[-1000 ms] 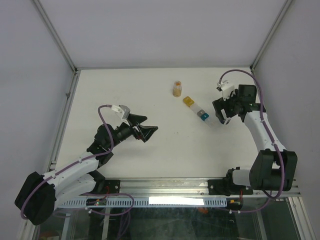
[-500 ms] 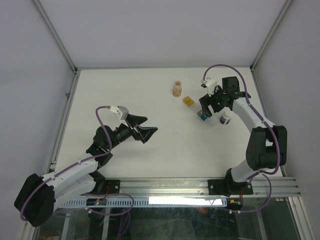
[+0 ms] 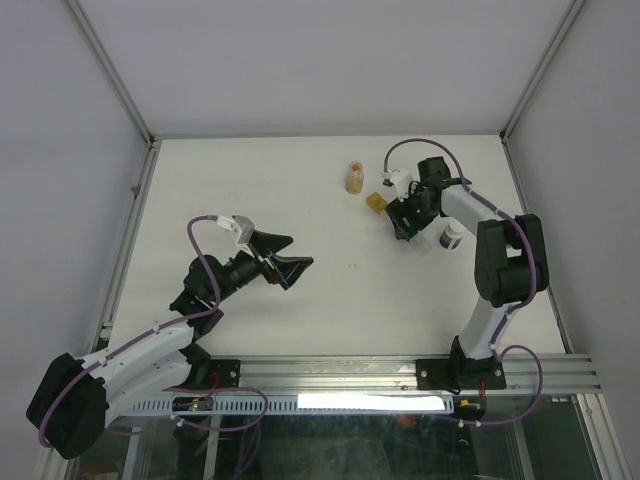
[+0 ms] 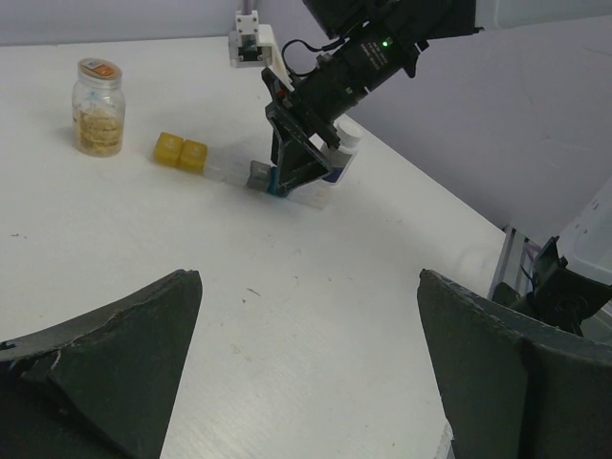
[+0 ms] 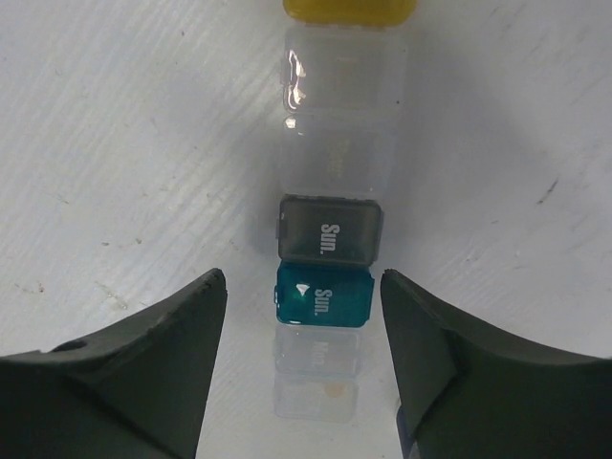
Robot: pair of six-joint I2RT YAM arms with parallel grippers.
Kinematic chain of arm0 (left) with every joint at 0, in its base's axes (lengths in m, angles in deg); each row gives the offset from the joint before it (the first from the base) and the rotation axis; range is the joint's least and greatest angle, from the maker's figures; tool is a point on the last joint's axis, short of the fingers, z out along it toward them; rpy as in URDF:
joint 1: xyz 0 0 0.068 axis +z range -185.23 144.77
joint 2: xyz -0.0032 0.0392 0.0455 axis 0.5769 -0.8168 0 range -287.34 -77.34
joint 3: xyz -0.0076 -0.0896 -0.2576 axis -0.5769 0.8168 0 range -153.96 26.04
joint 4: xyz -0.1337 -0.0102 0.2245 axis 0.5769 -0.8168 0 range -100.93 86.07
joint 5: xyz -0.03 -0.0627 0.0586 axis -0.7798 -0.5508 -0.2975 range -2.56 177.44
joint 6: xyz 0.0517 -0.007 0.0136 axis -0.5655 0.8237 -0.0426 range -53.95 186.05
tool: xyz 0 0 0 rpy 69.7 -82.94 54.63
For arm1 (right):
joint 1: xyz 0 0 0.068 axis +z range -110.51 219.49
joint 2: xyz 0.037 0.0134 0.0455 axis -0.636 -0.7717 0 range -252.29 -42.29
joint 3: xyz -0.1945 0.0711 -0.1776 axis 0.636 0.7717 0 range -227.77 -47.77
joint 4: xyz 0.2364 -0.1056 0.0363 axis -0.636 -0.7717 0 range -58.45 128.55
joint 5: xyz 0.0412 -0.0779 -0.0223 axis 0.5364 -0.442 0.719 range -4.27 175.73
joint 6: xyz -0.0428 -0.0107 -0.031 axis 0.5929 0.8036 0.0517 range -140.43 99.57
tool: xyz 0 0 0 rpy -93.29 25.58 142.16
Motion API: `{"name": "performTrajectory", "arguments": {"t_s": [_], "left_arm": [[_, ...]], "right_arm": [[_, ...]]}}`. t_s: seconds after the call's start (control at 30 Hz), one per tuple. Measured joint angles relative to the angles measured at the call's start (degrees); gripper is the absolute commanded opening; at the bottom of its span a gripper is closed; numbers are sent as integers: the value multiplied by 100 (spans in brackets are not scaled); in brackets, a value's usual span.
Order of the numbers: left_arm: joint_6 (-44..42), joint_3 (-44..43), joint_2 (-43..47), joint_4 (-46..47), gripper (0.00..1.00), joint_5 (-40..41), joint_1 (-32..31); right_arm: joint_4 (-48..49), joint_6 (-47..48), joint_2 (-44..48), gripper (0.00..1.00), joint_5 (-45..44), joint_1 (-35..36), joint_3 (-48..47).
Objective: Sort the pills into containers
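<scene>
On the white table (image 3: pixel 300 190), inside a grey-walled frame, the two arms sit far apart. The left arm (image 3: pixel 150 345) reaches toward the middle of the table. The right arm (image 3: pixel 500 255) reaches in from the right over the pill organizer strip.

The left gripper (image 4: pixel 311 330) hangs above bare tabletop with its fingers spread as wide as they go and nothing between them. The right gripper (image 5: pixel 301 282) points down over the pill organizer strip (image 5: pixel 335 163). Its fingers are spread to either side of the strip with a gap of table showing on both sides, so they grip nothing.

The strip lies flat on the far right part of the table, running diagonally away from the round clear vial (image 3: pixel 354 177). The vial stands upright just beyond the strip's yellow end (image 4: pixel 182 153) and holds tan-orange contents. A small dark bottle with a white cap (image 3: pixel 452 236) stands just right of the gripper.

Along the strip, after the yellow end, come clear compartments (image 5: pixel 339 143), then a grey lid (image 5: pixel 330 229) and a teal lid (image 5: pixel 323 298), both marked "Sun.". The teal one sits between the fingertips. The clear end compartment (image 5: pixel 317 378) shows a faint tan speck, and whether it is a pill cannot be told.
</scene>
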Motion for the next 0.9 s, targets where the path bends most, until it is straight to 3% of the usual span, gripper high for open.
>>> {"name": "performTrajectory", "arguments": {"t_s": [0.47, 0.73, 0.9], "left_arm": [[-33, 0, 85, -109, 99, 0, 0], [-503, 103, 162, 11, 99, -562, 0], [-1012, 516, 345, 345, 96, -1119, -74]], "right_arm": [[-96, 68, -334, 43, -157, 151, 0], [-144, 522, -195, 41, 125, 339, 199], [-216, 1290, 481, 41, 365, 1082, 1029]]}}
